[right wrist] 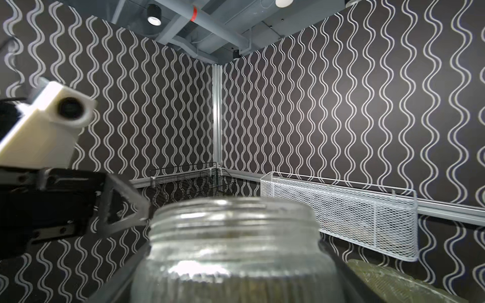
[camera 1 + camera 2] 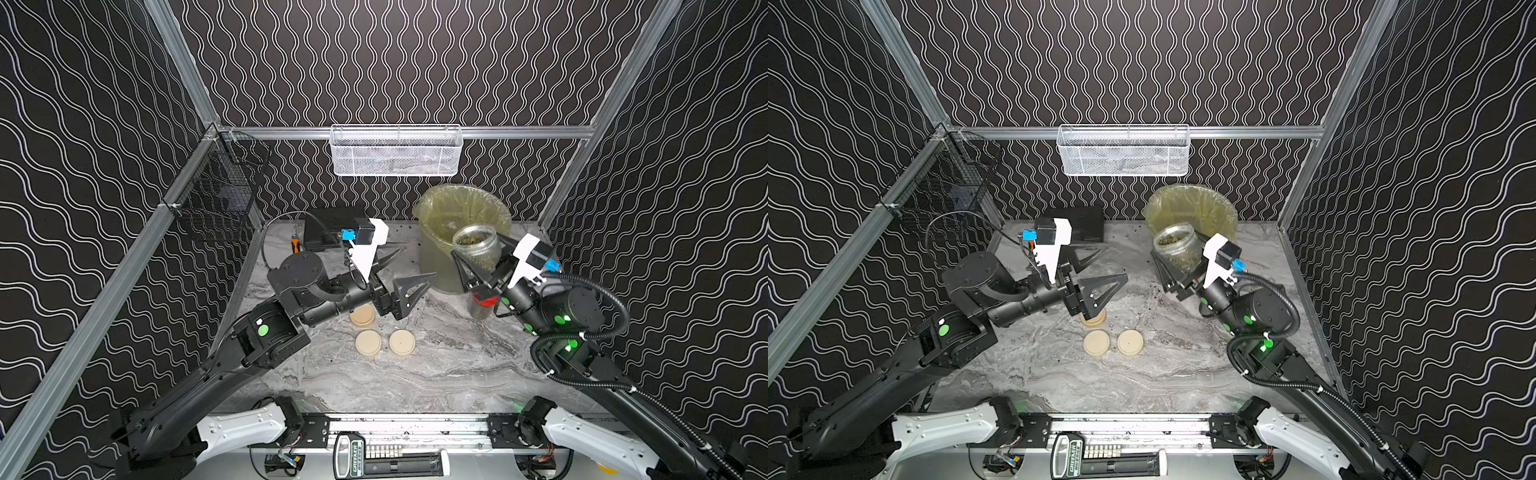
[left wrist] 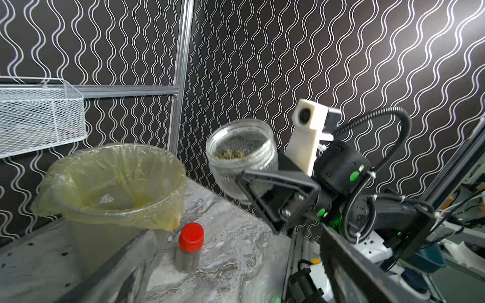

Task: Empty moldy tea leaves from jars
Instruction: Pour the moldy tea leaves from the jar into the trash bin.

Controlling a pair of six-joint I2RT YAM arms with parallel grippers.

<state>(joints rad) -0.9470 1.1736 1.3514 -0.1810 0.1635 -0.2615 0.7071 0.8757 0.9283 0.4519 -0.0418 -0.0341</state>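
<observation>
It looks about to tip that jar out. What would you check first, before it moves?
1. Lid off: ok; the jar is open, tea leaves inside.
2. Grip: ok; the right gripper clamps the jar.
3. Mouth over the bucket: not ok; the left wrist view shows it beside the rim.
4. Left gripper clear: ok; open, empty, apart.
5. Red-lidded jar clear: cannot tell; it stands close below, beside the bucket.
</observation>
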